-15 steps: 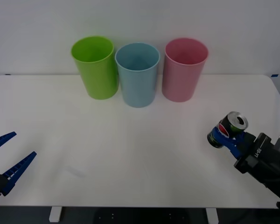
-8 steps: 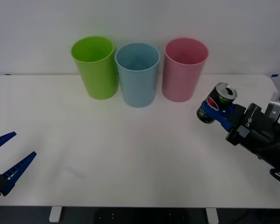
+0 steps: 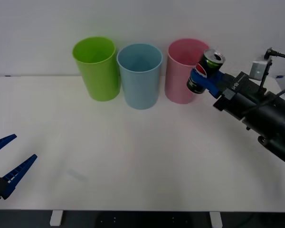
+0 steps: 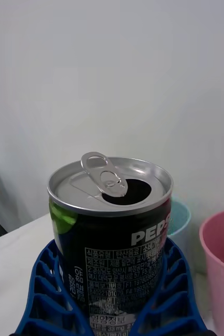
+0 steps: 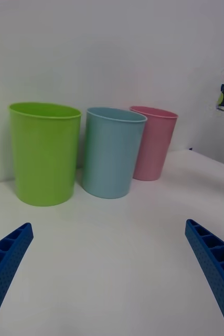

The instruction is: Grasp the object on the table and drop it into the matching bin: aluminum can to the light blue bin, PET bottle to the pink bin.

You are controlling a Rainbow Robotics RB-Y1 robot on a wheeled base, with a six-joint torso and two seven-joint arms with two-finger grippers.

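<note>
- Front view: high above the arms, looking forward and down over the whole white desk [image 3: 133, 156] to the back wall.
- Right wrist view: very close, level, facing the wall.
- Left wrist view: low over the desk, facing three bins, which the front view shares.

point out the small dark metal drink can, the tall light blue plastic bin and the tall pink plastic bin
small dark metal drink can [image 4: 112, 236], right wrist view, printed side
tall light blue plastic bin [image 3: 140, 83], front view, front wall
tall pink plastic bin [image 3: 178, 80], front view, front wall
</note>
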